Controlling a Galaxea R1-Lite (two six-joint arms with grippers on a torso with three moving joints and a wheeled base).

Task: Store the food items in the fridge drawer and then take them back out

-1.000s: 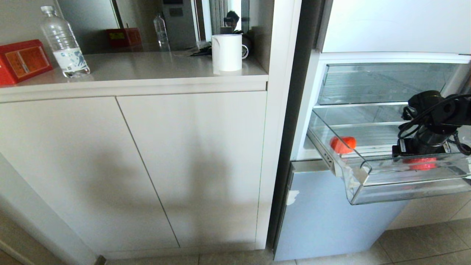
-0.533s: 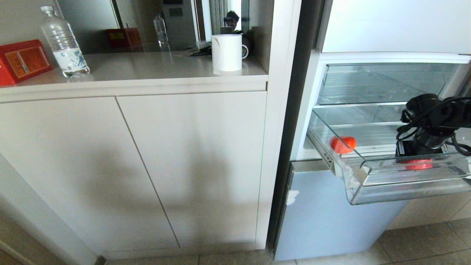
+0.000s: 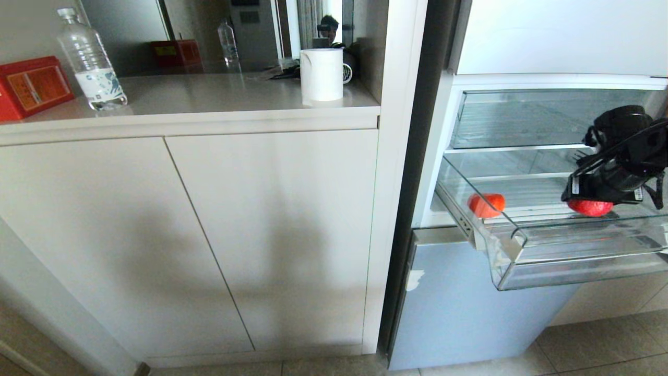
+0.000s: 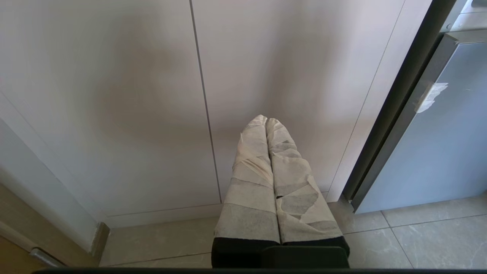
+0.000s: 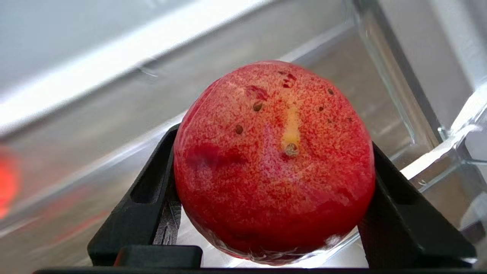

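The clear fridge drawer (image 3: 574, 263) stands pulled out at the right of the head view. One red-orange food item (image 3: 486, 204) lies on its ribbed floor near the left wall. My right gripper (image 3: 591, 204) hangs over the drawer's right half, shut on the other red food item (image 3: 591, 208), which is lifted off the floor. In the right wrist view this speckled red fruit (image 5: 274, 161) fills the space between the black fingers (image 5: 152, 198). My left gripper (image 4: 266, 121) is parked low before the cabinet doors, its taped fingers pressed together and empty.
A clear flat-fronted bin (image 3: 543, 117) sits above the drawer. A pale blue fridge panel (image 3: 469, 308) is below it. On the counter stand a water bottle (image 3: 92, 61), a red box (image 3: 32, 86) and a white kettle (image 3: 322, 74). Tiled floor (image 3: 600, 344) lies below.
My right gripper has closed on the right-hand food item and lifted it up from the drawer floor. The other food item and the drawer have stayed put.
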